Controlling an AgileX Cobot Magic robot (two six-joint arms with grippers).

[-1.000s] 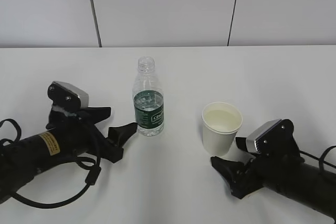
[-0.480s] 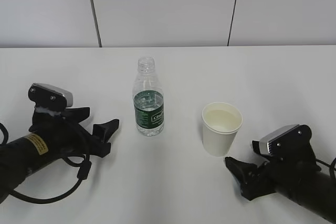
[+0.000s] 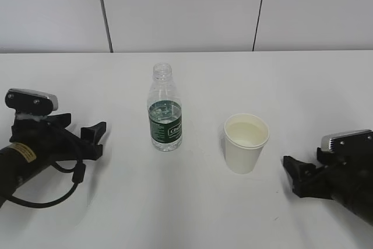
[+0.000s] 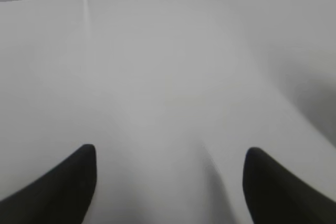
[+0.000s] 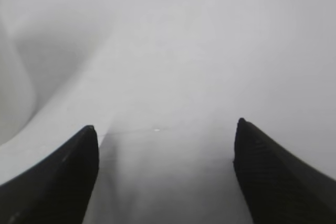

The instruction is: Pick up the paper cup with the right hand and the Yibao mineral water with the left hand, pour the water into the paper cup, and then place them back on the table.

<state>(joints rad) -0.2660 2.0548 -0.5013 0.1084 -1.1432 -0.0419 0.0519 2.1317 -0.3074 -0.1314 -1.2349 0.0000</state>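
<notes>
One water bottle, one paper cup and two robot arms were present on the white table. The bottle stood upright and uncapped, left of centre, with a dark green label and a low water level. The cup stood upright to the right of the bottle, well apart from it, and held liquid close to its rim.

The left hand lay low at the left edge, its jaws spread apart and holding nothing. The bottle stood to the right of this gripper, with bare table between them. In the left wrist view, the left hand showed two separated fingertips over bare table.

The right hand lay at the right edge, jaws likewise spread and empty. The cup stood near it, to its left, not touching. The right wrist view showed the same gripper with both fingertips separated.
</notes>
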